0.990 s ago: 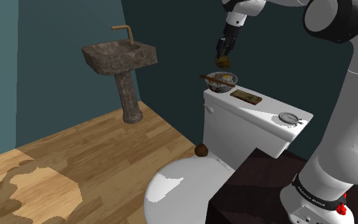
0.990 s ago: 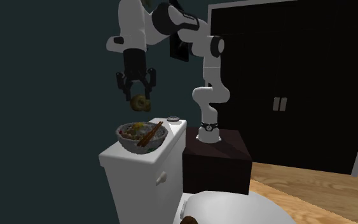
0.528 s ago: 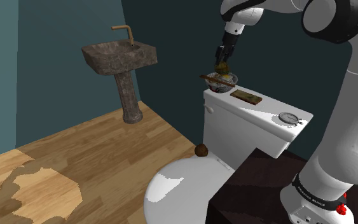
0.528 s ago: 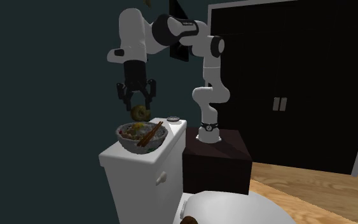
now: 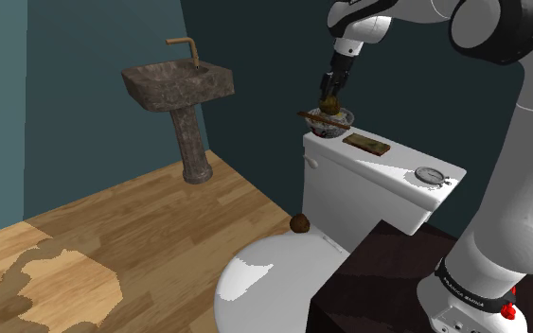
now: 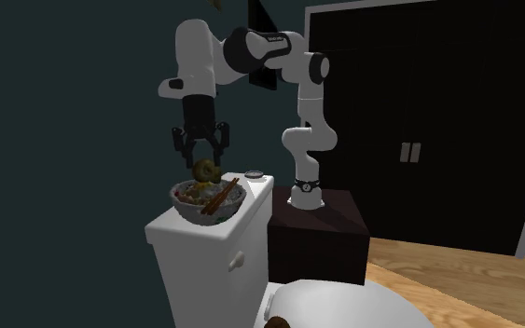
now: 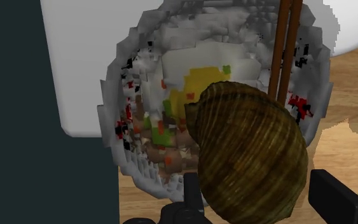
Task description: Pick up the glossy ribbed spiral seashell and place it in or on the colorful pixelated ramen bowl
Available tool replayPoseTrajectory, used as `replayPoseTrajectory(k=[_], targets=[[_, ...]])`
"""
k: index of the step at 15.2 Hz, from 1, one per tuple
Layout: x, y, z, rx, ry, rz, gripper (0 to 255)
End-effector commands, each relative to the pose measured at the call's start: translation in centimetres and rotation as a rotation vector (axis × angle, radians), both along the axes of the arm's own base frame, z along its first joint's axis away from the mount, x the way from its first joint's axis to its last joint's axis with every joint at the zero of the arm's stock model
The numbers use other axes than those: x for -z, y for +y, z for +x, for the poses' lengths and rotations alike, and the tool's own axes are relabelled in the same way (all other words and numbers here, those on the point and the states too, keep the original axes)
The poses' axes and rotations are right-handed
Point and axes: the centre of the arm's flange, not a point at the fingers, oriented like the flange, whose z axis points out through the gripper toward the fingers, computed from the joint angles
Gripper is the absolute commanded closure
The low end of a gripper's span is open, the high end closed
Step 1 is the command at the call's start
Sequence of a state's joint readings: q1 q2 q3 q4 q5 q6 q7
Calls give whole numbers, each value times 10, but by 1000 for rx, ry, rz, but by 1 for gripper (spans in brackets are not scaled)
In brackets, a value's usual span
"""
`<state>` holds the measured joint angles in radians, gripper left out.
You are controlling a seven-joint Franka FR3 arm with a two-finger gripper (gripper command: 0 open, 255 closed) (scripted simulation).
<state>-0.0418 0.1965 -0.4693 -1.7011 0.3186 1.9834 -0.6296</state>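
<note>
descent is what has just changed: over the last second the gripper (image 6: 201, 155) has come down from well above the ramen bowl (image 7: 117, 121) to just over it, carrying the spiral seashell (image 7: 250, 153) with it. in the second exterior view, left of centre, the brown ribbed shell now hangs close above the bowl's rim, where a second ago a clear gap showed. the bowl has not moved; it sits at one end of the white toilet tank (image 5: 387, 180), on the lid, with a pair of brown chopsticks (image 7: 284, 44) laid across it. for the task this means the carry looks done and the placing is nearly done: what remains, as i judge it, is a small further drop and a release. the gripper is clenched on the shell: in the wrist view the two black fingers (image 7: 193, 191) press its flanks at the lower edge of the frame. the shell covers the lower right part of the bowl's pixelated filling, beside the chopsticks, and as far as i can tell does not yet rest on it. the arm (image 6: 195, 56) rises high from its stand and folds over, its hand pointing straight down over the bowl, right of centre at the top of the shoulder view.
</note>
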Motion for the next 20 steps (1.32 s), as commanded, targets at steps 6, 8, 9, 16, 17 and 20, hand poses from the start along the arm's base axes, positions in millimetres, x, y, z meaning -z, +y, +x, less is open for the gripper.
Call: replayPoseTrajectory(k=[6, 8, 9, 16, 17, 20], targets=[[0, 0, 0, 0, 0, 0, 0], [0, 0, 0, 0, 0, 0, 0], [-13, -2, -3, 0, 0, 0, 0], [-48, -6, -10, 0, 0, 0, 0], [-48, -6, -10, 0, 0, 0, 0], [-48, -6, -10, 0, 0, 0, 0]])
